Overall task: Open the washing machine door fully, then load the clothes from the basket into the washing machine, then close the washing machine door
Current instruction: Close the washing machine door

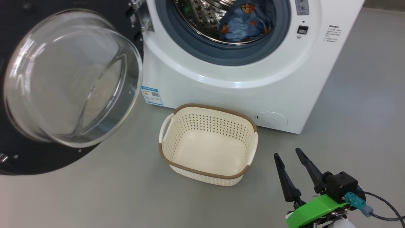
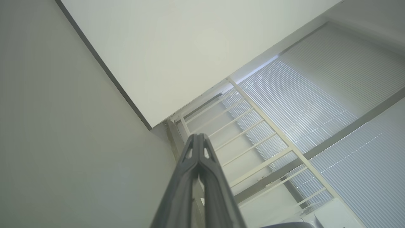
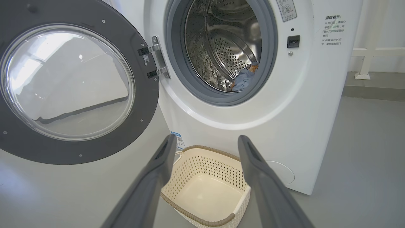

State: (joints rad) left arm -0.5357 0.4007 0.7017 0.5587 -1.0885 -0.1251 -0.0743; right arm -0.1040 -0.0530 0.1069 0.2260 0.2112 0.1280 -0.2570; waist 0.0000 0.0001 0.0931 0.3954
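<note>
Inside, clothes [image 1: 243, 20] fill washing machine [image 1: 237, 95]

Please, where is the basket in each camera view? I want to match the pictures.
Head view: the basket stands at lower centre, on the floor before the washing machine.
Left wrist view: this camera faces a white railing and pale surfaces.
Right wrist view: the basket is at bottom centre, between the right gripper's fingers.
Shared landmark: the small round flap, just right of the basket.

Left gripper [image 2: 197, 141]: fingers pressed together, tips meeting.
White panel [image 2: 177, 47]: beyond the tips, dark-edged.
Railing [image 2: 253, 148]: white bars, right of the fingers.
Ribbed panes [image 2: 300, 104]: farther right.
</note>
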